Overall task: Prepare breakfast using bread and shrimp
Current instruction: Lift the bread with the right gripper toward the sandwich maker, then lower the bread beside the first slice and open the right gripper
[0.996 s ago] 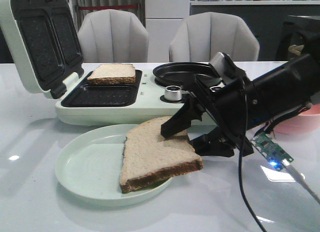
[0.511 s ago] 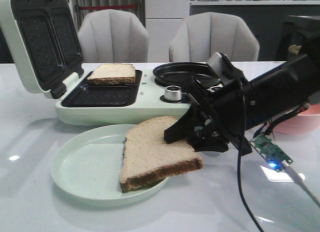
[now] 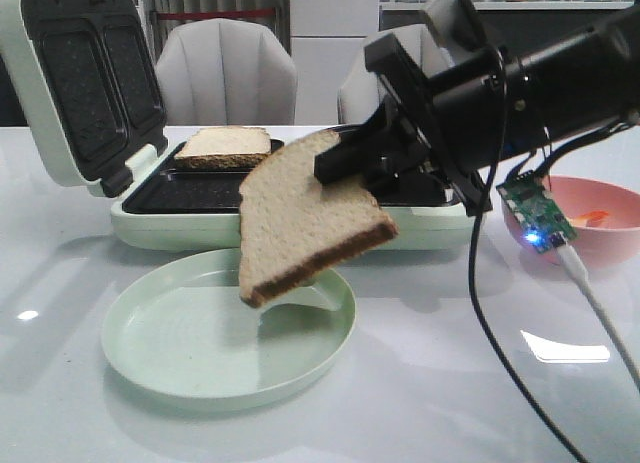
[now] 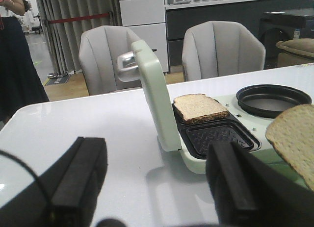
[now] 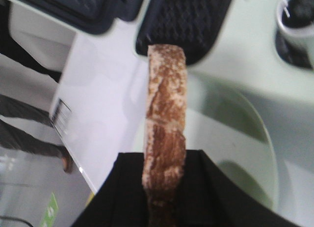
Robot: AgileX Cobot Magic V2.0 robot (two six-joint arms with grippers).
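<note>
Just above the green plate [image 3: 150,358], the right gripper [image 3: 345,168] pinches one bread slice [image 3: 300,213] by its edge, tilted, clear of the plate rim. Another slice [image 3: 225,146] lies in the sandwich maker's [image 3: 200,223] back tray. Left gripper [image 4: 152,183] spread, nothing between its fingers.

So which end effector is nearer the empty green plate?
Right. The right end effector hangs just above the plate, holding a bread slice; the left end effector sits farther off, open.

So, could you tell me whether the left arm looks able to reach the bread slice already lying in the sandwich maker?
Probably yes: the left gripper is open and empty, with bare table and the sandwich maker's raised lid between it and that slice.
</note>
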